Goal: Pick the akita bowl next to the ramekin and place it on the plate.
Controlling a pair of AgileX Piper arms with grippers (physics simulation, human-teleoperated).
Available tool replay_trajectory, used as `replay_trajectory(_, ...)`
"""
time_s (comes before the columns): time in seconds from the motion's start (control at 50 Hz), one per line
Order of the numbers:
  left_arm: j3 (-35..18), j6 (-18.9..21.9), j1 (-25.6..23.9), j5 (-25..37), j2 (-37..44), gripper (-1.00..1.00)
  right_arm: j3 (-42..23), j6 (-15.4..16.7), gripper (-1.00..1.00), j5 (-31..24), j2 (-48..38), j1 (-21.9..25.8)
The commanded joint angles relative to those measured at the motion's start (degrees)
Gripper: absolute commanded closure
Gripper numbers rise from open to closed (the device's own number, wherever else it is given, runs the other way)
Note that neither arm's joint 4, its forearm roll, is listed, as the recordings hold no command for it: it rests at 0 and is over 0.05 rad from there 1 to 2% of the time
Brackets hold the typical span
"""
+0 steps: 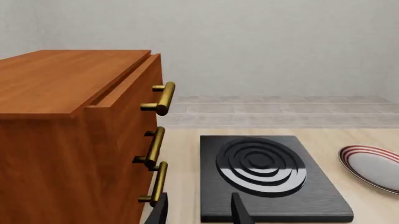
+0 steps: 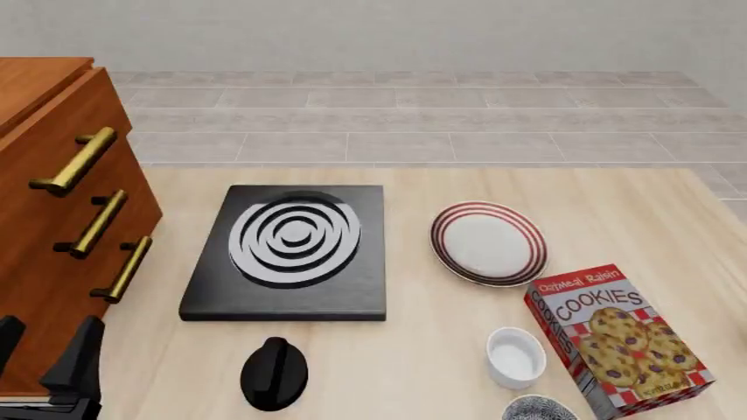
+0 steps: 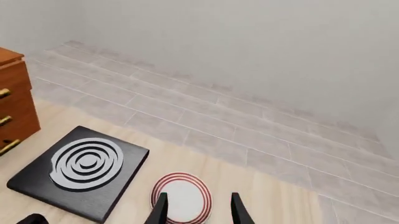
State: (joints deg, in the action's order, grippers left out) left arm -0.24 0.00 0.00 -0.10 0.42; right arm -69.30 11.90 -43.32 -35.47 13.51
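The akita bowl (image 2: 540, 409) shows only as a speckled sliver at the front view's bottom edge, just in front of the plain white ramekin (image 2: 515, 356). The red-ringed plate (image 2: 488, 243) lies farther back on the table, right of the stove; it also appears as the plate (image 3: 182, 198) in the right wrist view and the plate (image 1: 374, 168) in the left wrist view. My left gripper (image 2: 45, 350) hangs open at the front left beside the cabinet, seen as left gripper (image 1: 199, 214) with nothing between its fingers. My right gripper (image 3: 198, 210) is open and empty, off to the right, and out of the front view.
A black stove (image 2: 292, 254) with white spiral rings sits mid-table. A wooden cabinet (image 2: 59, 219) with brass handles fills the left. A cookie box (image 2: 613, 341) lies right of the ramekin. A black knobbed object (image 2: 275, 374) rests in front of the stove.
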Motion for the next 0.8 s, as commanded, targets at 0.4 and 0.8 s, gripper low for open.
replay_trajectory(0.4, 0.0, 0.0, 0.0, 0.0, 0.0, -1.00, -6.1, -1.1, -1.00, -13.8, -9.4, 3.1)
replay_trajectory(0.8, 0.0, 0.0, 0.0, 0.0, 0.0, -1.00, 3.6, -6.4, -1.00, -12.6, -8.1, 4.4)
